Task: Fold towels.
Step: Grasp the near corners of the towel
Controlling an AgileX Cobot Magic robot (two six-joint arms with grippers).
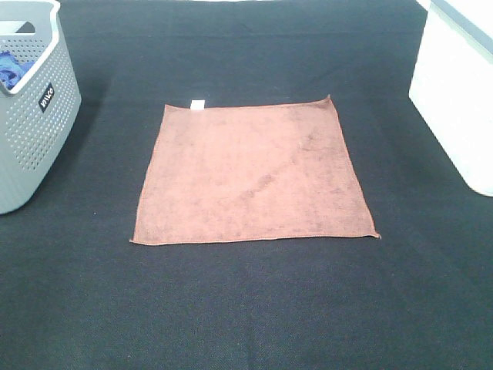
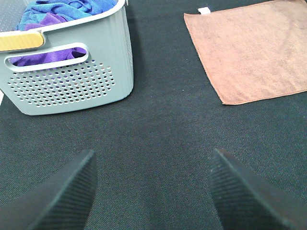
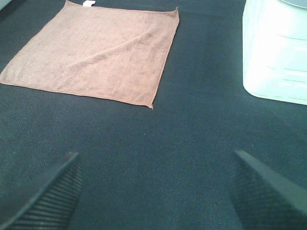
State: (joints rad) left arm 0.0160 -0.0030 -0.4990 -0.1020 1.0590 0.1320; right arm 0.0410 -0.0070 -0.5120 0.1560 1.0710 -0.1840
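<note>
A terracotta square towel [image 1: 250,173] lies flat and unfolded on the black table, its small white tag [image 1: 198,104] on the far edge. It also shows in the left wrist view [image 2: 252,50] and in the right wrist view [image 3: 98,50]. Neither arm shows in the high view. My left gripper [image 2: 151,184] is open and empty above bare table, well short of the towel's near left corner. My right gripper [image 3: 156,184] is open and empty above bare table, short of the towel's near right corner.
A grey perforated basket [image 1: 31,116] stands at the left edge; the left wrist view shows blue and purple cloths [image 2: 57,12] in it. A white bin [image 1: 458,92] stands at the right edge, also in the right wrist view [image 3: 276,52].
</note>
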